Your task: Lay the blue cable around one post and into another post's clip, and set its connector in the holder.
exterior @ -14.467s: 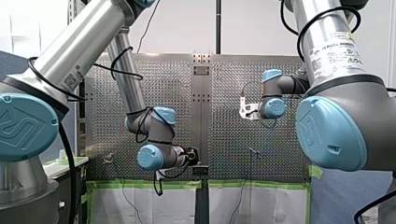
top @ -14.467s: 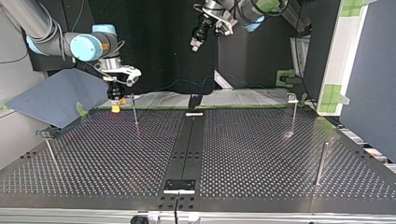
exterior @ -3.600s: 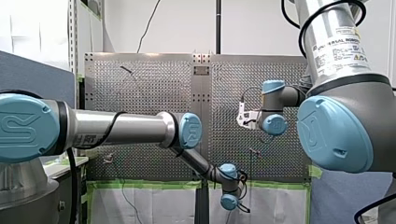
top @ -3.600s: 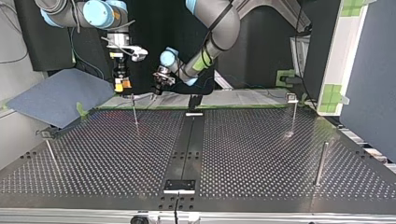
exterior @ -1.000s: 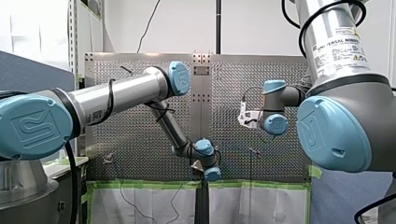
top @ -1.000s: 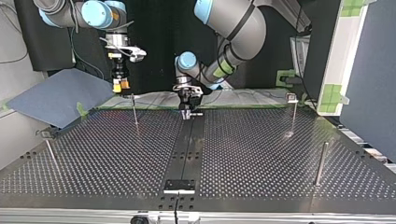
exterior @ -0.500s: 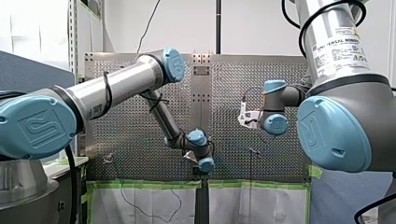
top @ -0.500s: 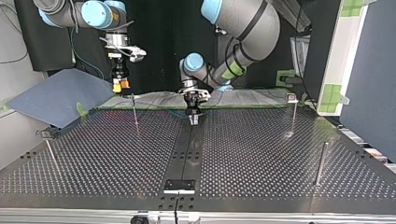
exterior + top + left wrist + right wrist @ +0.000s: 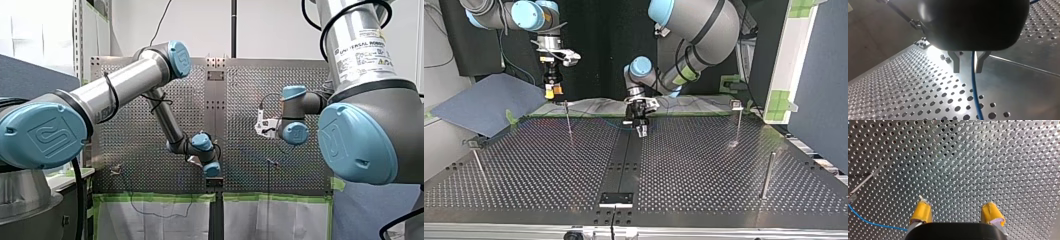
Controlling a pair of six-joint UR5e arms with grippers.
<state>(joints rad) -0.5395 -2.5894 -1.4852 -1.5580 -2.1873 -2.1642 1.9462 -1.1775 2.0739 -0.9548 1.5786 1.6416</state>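
Blue cable runs through my left gripper, can't tell how tight; right gripper gapes empty; looks like nothing's routed yet.

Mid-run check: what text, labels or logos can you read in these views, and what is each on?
"UNIVERSAL ROBOTS": white label on my right arm, front view.
Fine print and yellow warning signs under it: too small to read.
Sticker on my left arm: too blurred to read.
Embossed mark on the blue joint caps: a logo, no readable letters.
Top and wrist views: none.
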